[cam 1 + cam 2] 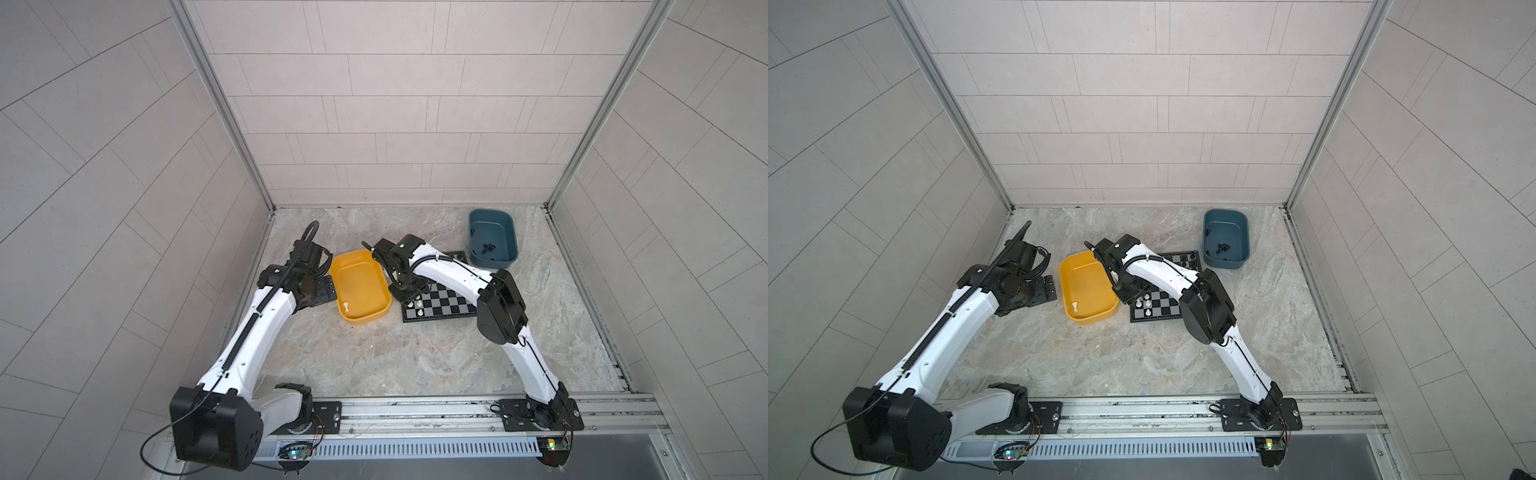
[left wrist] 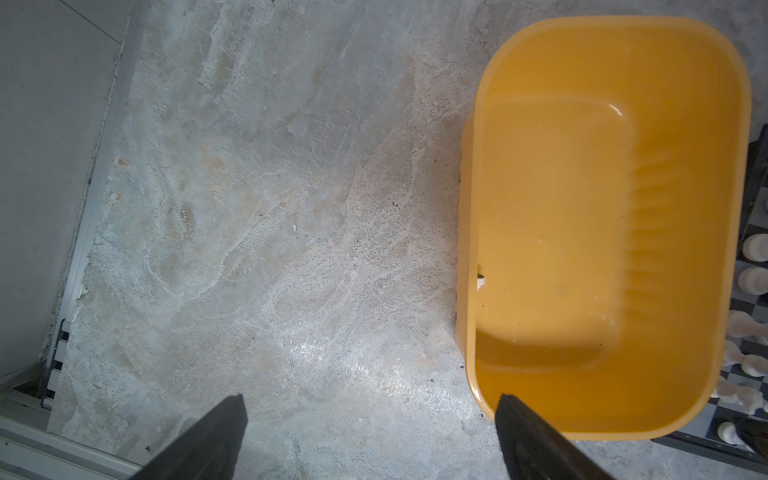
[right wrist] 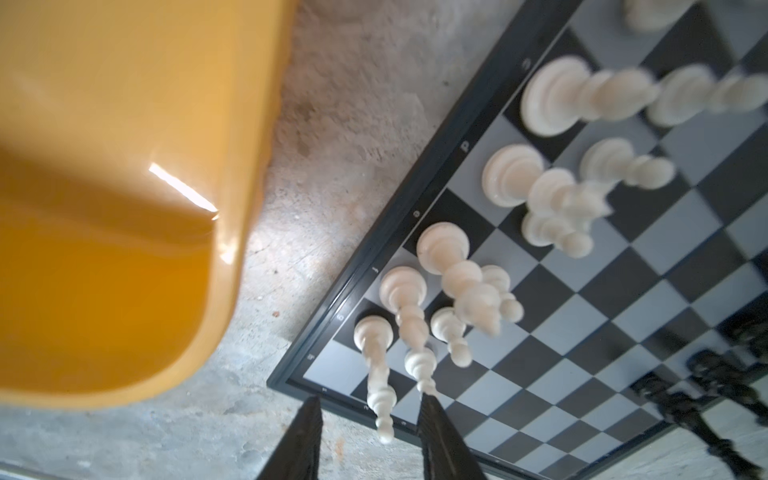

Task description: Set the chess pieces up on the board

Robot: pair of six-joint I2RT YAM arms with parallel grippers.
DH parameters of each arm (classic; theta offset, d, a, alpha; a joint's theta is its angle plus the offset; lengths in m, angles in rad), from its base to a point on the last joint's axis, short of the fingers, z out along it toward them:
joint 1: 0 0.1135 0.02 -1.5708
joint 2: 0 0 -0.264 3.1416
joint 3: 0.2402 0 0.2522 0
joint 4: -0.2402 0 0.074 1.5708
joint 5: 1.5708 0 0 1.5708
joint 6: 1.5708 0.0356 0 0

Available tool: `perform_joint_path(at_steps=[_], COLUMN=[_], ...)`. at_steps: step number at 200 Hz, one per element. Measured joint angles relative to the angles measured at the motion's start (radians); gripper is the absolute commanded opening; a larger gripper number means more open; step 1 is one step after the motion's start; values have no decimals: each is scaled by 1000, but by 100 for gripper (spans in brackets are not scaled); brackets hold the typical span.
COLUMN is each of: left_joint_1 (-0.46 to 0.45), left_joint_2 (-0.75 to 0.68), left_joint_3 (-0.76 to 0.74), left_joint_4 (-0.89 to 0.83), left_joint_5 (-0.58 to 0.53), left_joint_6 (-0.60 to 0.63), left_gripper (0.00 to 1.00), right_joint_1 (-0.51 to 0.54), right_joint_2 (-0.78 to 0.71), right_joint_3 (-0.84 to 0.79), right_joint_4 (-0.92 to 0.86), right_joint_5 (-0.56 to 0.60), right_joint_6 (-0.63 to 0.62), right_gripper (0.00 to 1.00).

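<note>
The board [image 1: 451, 301] [image 1: 1163, 305] [image 3: 623, 291] lies mid-table, partly under my right arm. Several white chess pieces [image 1: 419, 305] [image 1: 1147, 305] [image 3: 515, 178] stand in two rows along its edge beside the yellow tray. My right gripper [image 1: 409, 297] [image 1: 1133, 296] [image 3: 370, 399] hovers over that corner, open. A tall white piece [image 3: 379, 382] stands on its square between the fingers, with a gap on each side. Black pieces [image 3: 706, 382] stand at the opposite edge. My left gripper [image 1: 322, 291] [image 2: 370, 397] is open over bare table, left of the tray.
The yellow tray [image 1: 365, 318] [image 2: 478, 208] sits left of the board with one white piece [image 1: 345, 307] [image 1: 1074, 306] lying in it. A dark teal tray [image 1: 513, 232] at the back right holds several black pieces [image 1: 487, 248]. Enclosure walls stand on three sides.
</note>
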Motion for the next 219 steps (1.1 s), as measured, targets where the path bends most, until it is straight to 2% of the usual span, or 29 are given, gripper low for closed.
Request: perform_joint_path(at_steps=[14, 47, 55, 72, 91, 125, 183, 219], left_joint_1=[19, 121, 154, 210, 245, 251, 251, 251], left_joint_2=[8, 106, 151, 250, 370, 533, 714, 816], left_joint_3=[-14, -17, -10, 23, 77, 173, 388, 455], left_joint_4=[18, 73, 82, 95, 106, 139, 124, 102], left_joint_5=[17, 102, 135, 199, 249, 328, 408, 443], left_joint_6=[-24, -108, -135, -158, -184, -198, -188, -183], left_gripper=[79, 45, 39, 34, 31, 31, 32, 32], right_joint_1=[0, 0, 0, 0, -2, -3, 5, 30], right_joint_2=[-60, -122, -109, -66, -14, 53, 73, 73], right_joint_3=[-8, 24, 47, 89, 106, 106, 114, 115], right_joint_4=[15, 40, 44, 56, 69, 90, 128, 150], right_joint_5=[-5, 31, 50, 85, 109, 106, 17, -42], right_joint_6=[0, -1, -7, -3, -12, -13, -11, -2], right_gripper=[45, 25, 21, 14, 10, 8, 6, 5])
